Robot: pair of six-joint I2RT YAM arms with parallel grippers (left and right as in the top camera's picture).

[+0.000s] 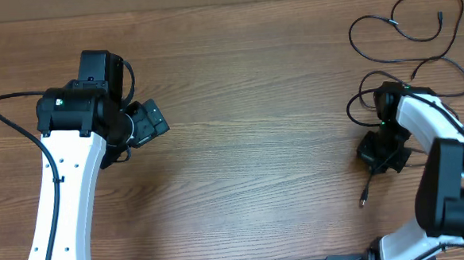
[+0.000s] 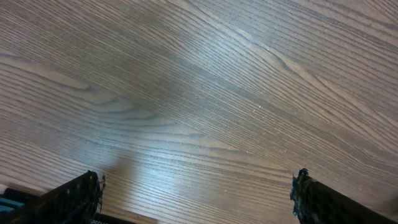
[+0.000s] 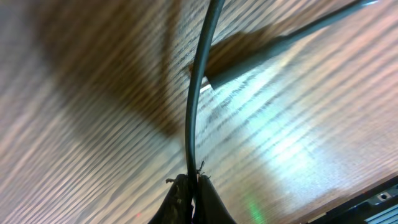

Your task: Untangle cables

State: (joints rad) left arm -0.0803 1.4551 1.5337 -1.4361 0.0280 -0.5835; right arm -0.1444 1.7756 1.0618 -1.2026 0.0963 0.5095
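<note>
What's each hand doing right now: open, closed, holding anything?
Left hand: open, holding nothing.
Right hand: closed, pinching a thin black cable.

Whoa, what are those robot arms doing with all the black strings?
They're trying to untangle the cables, which lie in loose loops at the far right. The right gripper is pinched shut on one thin black cable, low over the wooden table. The left gripper is wide open above the wood, holding nothing.
</note>
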